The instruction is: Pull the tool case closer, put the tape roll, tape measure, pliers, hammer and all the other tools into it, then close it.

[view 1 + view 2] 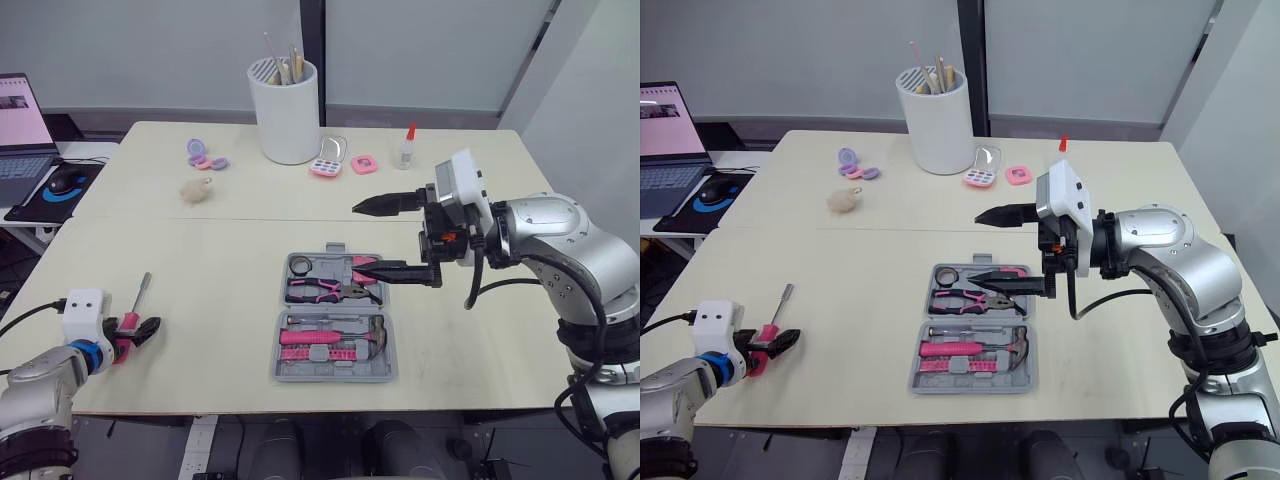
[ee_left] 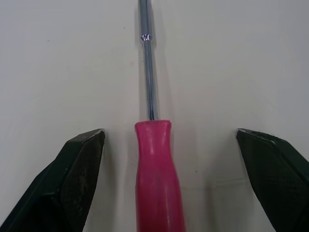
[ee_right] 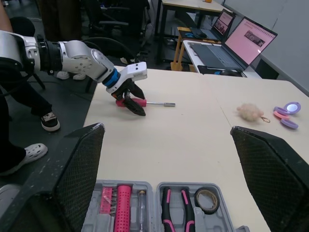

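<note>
The grey tool case [image 1: 388,348] lies open mid-table, holding a tape roll [image 1: 300,264], pink pliers [image 1: 330,290], a pink hammer [image 1: 330,336] and bits. My right gripper [image 1: 363,240] hovers open high above the case's far right side, with nothing between its fingers. Near the table's front left corner lies a pink-handled screwdriver [image 1: 133,312], its shaft pointing away from me. My left gripper [image 2: 171,140] is open, with one finger on each side of the screwdriver's handle [image 2: 157,169] and not touching it. The right wrist view shows the left gripper [image 3: 133,101] over the screwdriver [image 3: 152,103].
At the back of the table stand a white brush holder [image 1: 288,110], a glue bottle [image 1: 404,148], a pink palette [image 1: 328,160], a purple compact [image 1: 205,155] and a fluffy ball [image 1: 198,190]. On a side desk at far left are a laptop [image 1: 22,130] and a mouse [image 1: 62,180].
</note>
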You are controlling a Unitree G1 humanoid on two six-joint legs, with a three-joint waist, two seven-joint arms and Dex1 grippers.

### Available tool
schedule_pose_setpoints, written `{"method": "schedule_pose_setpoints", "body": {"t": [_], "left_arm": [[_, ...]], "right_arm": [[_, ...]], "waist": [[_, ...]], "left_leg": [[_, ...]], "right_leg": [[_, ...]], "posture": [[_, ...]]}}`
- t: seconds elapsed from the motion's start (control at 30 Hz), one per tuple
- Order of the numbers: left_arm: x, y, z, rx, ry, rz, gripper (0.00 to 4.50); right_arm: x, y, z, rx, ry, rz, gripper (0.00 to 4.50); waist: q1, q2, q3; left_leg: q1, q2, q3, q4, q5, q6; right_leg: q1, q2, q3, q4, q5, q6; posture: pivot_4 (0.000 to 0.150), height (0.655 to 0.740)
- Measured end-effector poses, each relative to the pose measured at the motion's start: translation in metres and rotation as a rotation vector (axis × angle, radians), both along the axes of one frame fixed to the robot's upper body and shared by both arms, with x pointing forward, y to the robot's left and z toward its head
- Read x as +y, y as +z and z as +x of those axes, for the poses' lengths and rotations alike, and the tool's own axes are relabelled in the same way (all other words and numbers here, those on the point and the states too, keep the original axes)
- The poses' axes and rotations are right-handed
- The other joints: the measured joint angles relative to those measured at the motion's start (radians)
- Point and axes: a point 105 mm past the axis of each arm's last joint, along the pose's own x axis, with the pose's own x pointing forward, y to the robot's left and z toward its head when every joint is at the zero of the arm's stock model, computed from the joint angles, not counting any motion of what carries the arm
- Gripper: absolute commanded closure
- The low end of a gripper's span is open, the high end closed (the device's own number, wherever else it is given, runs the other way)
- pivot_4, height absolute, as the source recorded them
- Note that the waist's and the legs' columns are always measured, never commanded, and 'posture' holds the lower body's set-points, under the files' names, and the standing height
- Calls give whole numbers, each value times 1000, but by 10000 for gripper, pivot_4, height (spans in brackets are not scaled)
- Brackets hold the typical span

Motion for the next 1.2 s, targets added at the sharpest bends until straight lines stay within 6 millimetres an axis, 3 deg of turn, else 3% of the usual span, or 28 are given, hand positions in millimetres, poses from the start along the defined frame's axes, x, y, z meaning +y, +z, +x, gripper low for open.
{"method": "schedule_pose_setpoints", "body": {"t": [0.13,0.43,0.77,0.87,0.97,1.03,1.2], "left_arm": [[1,-1,1,0,7,-7,9154],[3,-4,-7,25,32,5,38182],[8,-1,-23,44,3,55,37979],[-4,24,-37,75,-181,139,37979],[-35,63,-39,53,-408,187,37979],[-66,85,-42,52,-575,180,37979],[-144,114,-55,93,-961,157,37979]], "right_arm": [[-1,0,0,1,-9,-7,0],[-1,3,-3,-2,-13,1,0],[-3,2,-3,-1,-15,-11,0],[-12,-4,-3,16,-27,-49,0],[-17,-8,-4,20,-27,-73,0],[-24,-14,-3,8,-48,-111,0],[-37,-26,-3,12,-82,-177,0]], "waist": [[0,0,0],[-3,0,0],[-4,0,0],[-2,-3,1],[6,0,3],[11,0,3],[5,3,4]], "left_leg": [[0,0,0,0,0,0],[1,0,0,0,0,0],[1,0,1,0,0,0],[-1,1,0,-1,0,0],[-1,-1,0,-1,0,0],[-1,-2,0,-1,0,0],[0,-1,2,-2,0,0]], "right_leg": [[0,0,0,0,0,0],[0,0,0,1,0,0],[0,0,0,0,0,0],[-1,-1,-1,-1,0,-1],[0,-5,-2,-2,0,-1],[0,-5,-2,-2,0,-1],[0,-3,-1,-2,0,-1]], "posture": [[1500,7400],[1500,7400],[1500,7400],[1500,7400],[1500,7400],[1500,7400],[1500,7400]]}}
